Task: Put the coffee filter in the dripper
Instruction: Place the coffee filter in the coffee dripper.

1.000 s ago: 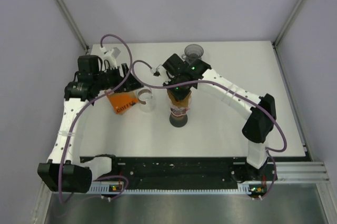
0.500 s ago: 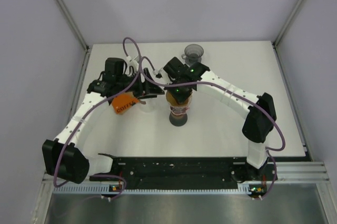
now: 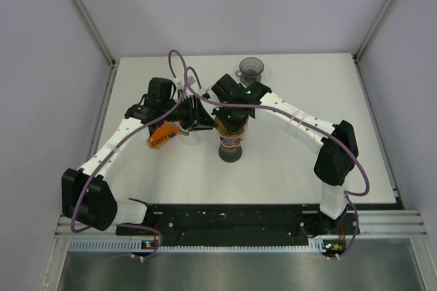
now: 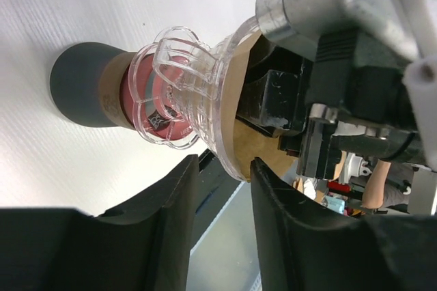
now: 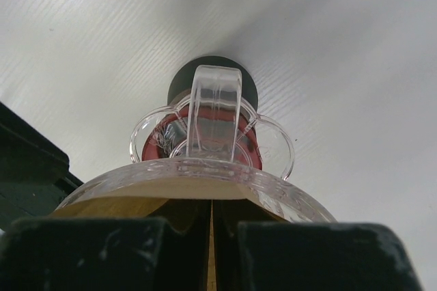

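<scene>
A clear plastic dripper point(image 4: 198, 93) sits on a red-lidded cup point(image 4: 133, 89) with a dark base point(image 3: 231, 156) at the table's middle. The brown paper coffee filter point(image 4: 263, 144) lies inside the dripper's cone. My right gripper point(image 5: 212, 229) reaches down into the cone from above, shut on a fold of the filter point(image 5: 177, 192). From the left comes my left gripper point(image 4: 225, 168), open, and the near edge of the dripper's rim lies between its fingertips. In the top view only the right point(image 3: 232, 117) gripper covers the dripper; the left is beside it, at its left rim.
An orange coffee box point(image 3: 160, 137) lies under the left arm, left of the cup. A clear glass point(image 3: 188, 134) stands between box and cup. A grey dripper-like cup point(image 3: 250, 67) stands at the table's back edge.
My left arm has swung right from over the orange box to the dripper's rim, and its jaws have narrowed. The right arm has stayed put on the filter.
</scene>
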`<state>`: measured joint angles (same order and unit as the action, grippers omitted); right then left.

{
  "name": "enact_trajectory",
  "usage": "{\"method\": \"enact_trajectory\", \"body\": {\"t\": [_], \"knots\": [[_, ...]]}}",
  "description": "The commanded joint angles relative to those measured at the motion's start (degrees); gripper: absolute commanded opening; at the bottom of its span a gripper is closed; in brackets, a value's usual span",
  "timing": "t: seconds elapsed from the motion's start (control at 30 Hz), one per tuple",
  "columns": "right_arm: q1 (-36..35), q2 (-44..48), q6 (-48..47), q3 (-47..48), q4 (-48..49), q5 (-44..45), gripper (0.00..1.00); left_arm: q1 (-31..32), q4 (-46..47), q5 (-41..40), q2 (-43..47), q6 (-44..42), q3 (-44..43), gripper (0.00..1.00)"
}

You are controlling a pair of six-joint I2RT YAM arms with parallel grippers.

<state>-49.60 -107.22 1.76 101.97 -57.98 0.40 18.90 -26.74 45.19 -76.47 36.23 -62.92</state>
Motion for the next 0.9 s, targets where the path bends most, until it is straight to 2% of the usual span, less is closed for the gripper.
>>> {"method": "enact_trajectory", "body": {"t": [0.0,0.1,0.23,0.5,0.73,0.87], "knots": [[-0.4,1.4,-0.3,0.8,3.0,0.5,0.00,1.0,1.8,-1.5,-0.3,-1.7,0.3,0.37],[-0.3,2.4,-0.5,1.6,3.0,-0.1,0.00,0.9,1.0,-1.9,-0.3,-2.6,0.2,0.29],[-0.3,3.9,-1.1,3.1,2.9,-0.1,0.00,1.1,0.8,-2.2,-0.3,-3.1,-0.5,0.24],[-0.3,6.8,-1.4,4.5,2.2,-2.9,0.00,1.1,0.0,-2.9,-0.4,-4.5,-0.6,0.23],[-0.4,8.6,-3.6,6.9,0.1,1.1,0.00,1.3,-0.6,-2.9,-0.3,-5.5,-2.2,0.23],[-0.3,10.9,-4.0,7.9,-0.1,2.3,0.00,1.3,-1.6,-3.3,-0.2,-7.0,-3.5,0.26]]}}
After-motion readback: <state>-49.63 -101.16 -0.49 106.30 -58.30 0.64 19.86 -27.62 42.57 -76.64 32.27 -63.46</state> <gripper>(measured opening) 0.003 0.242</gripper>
